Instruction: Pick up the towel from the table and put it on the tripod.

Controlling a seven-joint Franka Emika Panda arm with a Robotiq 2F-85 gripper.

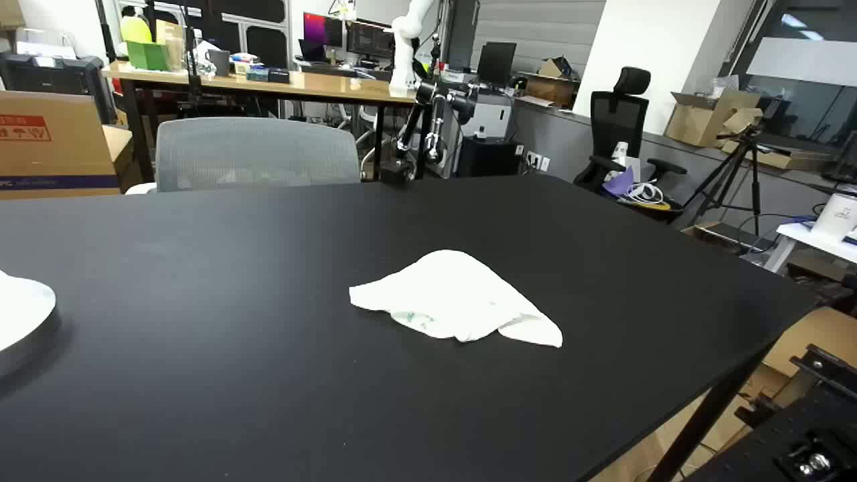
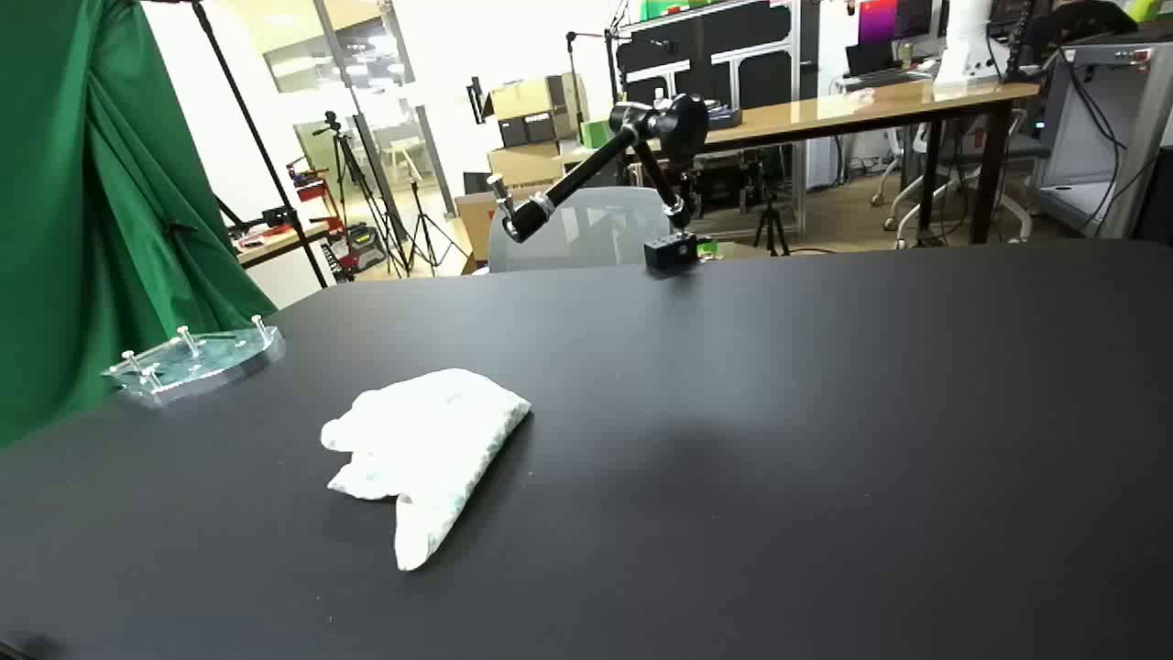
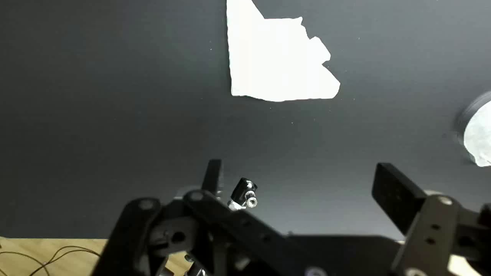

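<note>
A white towel (image 1: 455, 294) with faint green marks lies crumpled on the black table. It also shows in an exterior view (image 2: 431, 449) and at the top of the wrist view (image 3: 276, 61). My gripper (image 3: 298, 178) is open and empty above the table; the towel lies apart from it, beyond the fingertips. I cannot make out the gripper in the exterior views. A black jointed stand (image 1: 435, 120) is fixed at the table's far edge, also in an exterior view (image 2: 605, 170). Its tip (image 3: 242, 193) shows between the fingers in the wrist view. A black tripod (image 1: 743, 161) stands on the floor behind.
A clear plate with upright bolts (image 2: 197, 362) sits at the table's side; its pale edge shows in an exterior view (image 1: 23, 308) and the wrist view (image 3: 479, 134). A grey chair (image 1: 258, 154) stands behind the far edge. A green curtain (image 2: 92, 211) hangs beside the table.
</note>
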